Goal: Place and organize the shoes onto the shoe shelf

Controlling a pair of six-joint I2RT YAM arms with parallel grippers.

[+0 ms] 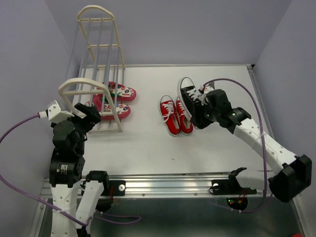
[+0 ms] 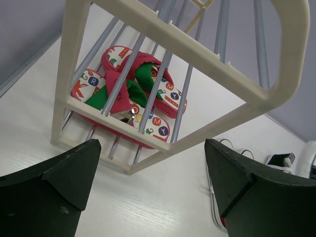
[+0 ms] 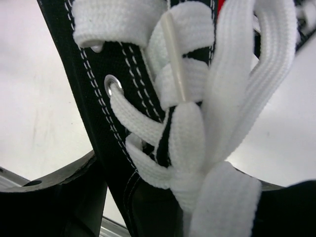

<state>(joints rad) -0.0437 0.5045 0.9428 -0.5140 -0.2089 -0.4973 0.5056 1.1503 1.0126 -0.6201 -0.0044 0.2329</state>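
Top external view shows the shoe shelf [image 1: 97, 7] standing at the far left of the table [image 1: 148, 153]; it is by far the largest thing, and only its lowest level is in use; the upper rails carry nothing that I can see.

I judge the task to be about one third done; the flip-flops [image 1: 117, 92] lie side by side low inside the shelf, on the bottom rails as far as I can tell; the two pairs of sneakers are left to place.

The right gripper [image 1: 200, 106] is clenched on a black sneaker [image 1: 187, 94], well apart from the shelf; the sneaker is tilted, its toe pointing away from the arms, and the right wrist view shows its tongue and white laces between the dark fingers; whether the second black sneaker is near, I cannot tell.

The left gripper [image 2: 152, 163] is released, its jaws wide, with nothing between them; it hovers just beside the near arched end of the shelf.

The red sneakers [image 1: 175, 117] stand together on the table, just beside the black one.
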